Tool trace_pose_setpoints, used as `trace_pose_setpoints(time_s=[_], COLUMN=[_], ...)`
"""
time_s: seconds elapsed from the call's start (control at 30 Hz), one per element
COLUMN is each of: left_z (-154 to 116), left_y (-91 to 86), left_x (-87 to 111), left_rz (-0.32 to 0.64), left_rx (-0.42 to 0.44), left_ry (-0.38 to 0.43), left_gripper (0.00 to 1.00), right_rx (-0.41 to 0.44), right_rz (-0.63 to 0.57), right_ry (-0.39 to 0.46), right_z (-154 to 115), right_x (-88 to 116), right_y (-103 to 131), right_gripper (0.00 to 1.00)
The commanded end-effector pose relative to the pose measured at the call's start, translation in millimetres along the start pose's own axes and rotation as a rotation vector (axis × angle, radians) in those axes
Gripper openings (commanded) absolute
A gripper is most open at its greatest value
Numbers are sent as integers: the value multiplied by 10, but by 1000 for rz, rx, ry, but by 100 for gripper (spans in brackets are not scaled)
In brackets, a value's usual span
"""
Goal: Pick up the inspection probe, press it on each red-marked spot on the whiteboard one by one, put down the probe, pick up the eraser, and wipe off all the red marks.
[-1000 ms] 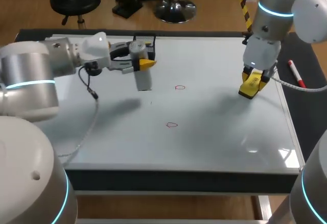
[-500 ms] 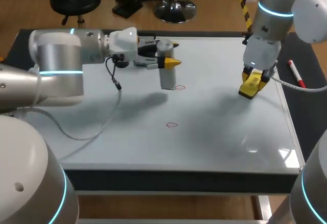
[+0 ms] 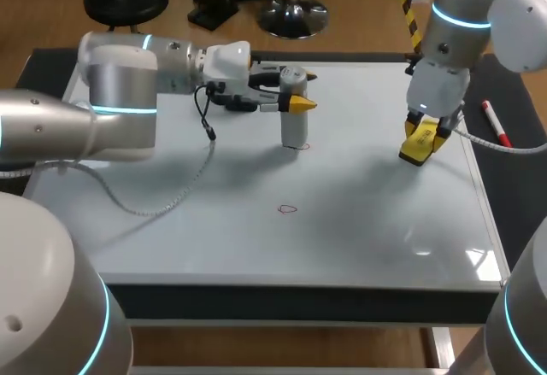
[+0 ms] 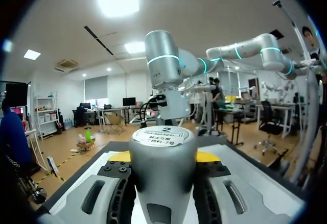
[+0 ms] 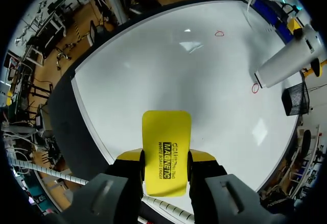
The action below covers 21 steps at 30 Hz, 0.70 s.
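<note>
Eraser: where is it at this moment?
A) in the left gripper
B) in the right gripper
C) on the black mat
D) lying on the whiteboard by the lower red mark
B: the yellow eraser is clamped between the jaws of the right gripper, while the left gripper holds the probe.

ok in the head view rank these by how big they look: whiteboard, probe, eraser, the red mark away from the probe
1. whiteboard, by far the largest
2. probe, though it is held up nearer the camera, which may flatter it
3. eraser, only partly visible
4. red mark, smallest
</note>
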<state>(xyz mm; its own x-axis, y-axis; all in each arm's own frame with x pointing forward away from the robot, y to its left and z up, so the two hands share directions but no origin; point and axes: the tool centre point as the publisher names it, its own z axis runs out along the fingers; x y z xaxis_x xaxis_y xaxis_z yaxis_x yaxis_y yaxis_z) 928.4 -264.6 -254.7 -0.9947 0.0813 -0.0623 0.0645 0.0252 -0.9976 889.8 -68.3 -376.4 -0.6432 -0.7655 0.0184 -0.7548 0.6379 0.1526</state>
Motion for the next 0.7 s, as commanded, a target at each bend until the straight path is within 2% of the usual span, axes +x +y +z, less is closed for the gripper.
trace_pose_setpoints(time_s=[0.03, 0.7], left_z=[68, 143], left_y=[69, 199], left_x=[-96, -155], left_rz=[-5, -25], left_rx=[6, 7], left_ry=[105, 124], left_gripper=[0, 0], right_rx=[3, 3], right_rz=[-2, -2], right_ry=[1, 1], right_z=[-3, -3], right_x=[5, 5], right_y=[-6, -6], right_gripper=[0, 0])
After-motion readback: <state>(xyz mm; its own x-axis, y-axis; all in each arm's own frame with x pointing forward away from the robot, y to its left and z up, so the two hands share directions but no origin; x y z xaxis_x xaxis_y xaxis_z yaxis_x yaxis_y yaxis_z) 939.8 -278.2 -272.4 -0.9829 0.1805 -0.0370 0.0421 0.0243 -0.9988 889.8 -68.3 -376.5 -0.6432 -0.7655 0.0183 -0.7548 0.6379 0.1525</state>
